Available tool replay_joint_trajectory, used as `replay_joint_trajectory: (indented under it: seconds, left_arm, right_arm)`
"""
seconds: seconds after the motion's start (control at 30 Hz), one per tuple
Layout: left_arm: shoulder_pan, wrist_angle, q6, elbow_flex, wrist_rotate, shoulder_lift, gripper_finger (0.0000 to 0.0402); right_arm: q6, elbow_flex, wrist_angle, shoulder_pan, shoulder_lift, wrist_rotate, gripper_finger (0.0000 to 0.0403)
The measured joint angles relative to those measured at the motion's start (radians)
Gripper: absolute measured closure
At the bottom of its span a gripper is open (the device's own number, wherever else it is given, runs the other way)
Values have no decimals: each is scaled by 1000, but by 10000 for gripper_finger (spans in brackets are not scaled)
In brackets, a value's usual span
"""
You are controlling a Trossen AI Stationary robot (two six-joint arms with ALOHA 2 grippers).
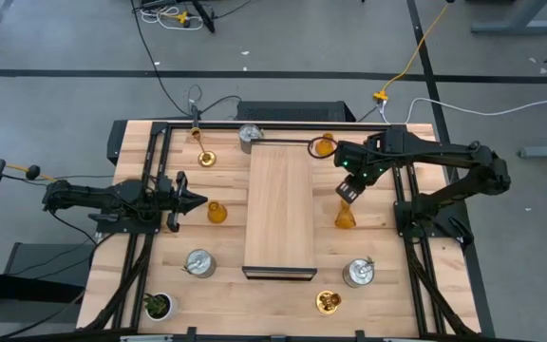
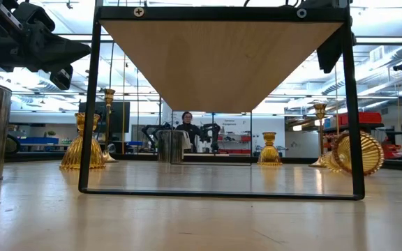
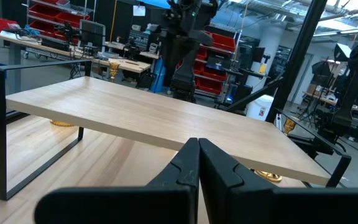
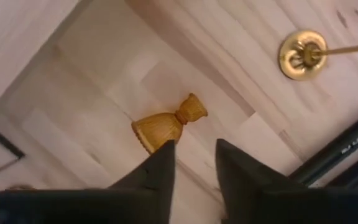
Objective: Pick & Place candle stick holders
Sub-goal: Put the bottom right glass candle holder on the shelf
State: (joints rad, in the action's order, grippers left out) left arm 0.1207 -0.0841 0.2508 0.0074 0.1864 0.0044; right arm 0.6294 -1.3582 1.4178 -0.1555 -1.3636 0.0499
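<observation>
Two arms flank a raised wooden shelf [image 1: 279,204]. Right gripper [image 1: 348,193], fingers slightly apart and holding nothing, hangs above an amber holder [image 1: 346,218] just right of the shelf. Left gripper [image 1: 195,200], fingers together, points at another amber holder [image 1: 216,212]. Beyond lie a gold holder [image 1: 206,158] and a silver holder [image 1: 251,137].

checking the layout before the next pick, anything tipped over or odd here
One amber holder lies on its side beside the middle of the raised shelf's right side; the other amber holders stand upright. The right gripper hangs open nearby.
</observation>
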Motion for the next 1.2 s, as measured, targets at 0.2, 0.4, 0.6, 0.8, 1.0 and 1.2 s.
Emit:
replay_joint_trajectory:
  seconds: [0.2,0.4,0.6,0.8,1.0,1.2]
  left_arm:
    - [0,0,0,0,0,0,392]
    - [0,0,0,0,0,0,392]
    - [0,0,0,0,0,0,392]
    - [0,0,0,0,0,0,392]
    - [0,0,0,0,0,0,392]
    - [0,0,0,0,0,0,392]
  right_arm:
    - [80,0,0,0,0,39,196]
    - [148,0,-4,0,0,75,132]
    - [208,1,-3,0,0,117,100]
    - [228,2,-4,0,0,150,98]
    - [300,87,-42,0,5,135,106]
    - [343,241,-176,0,32,77,116]
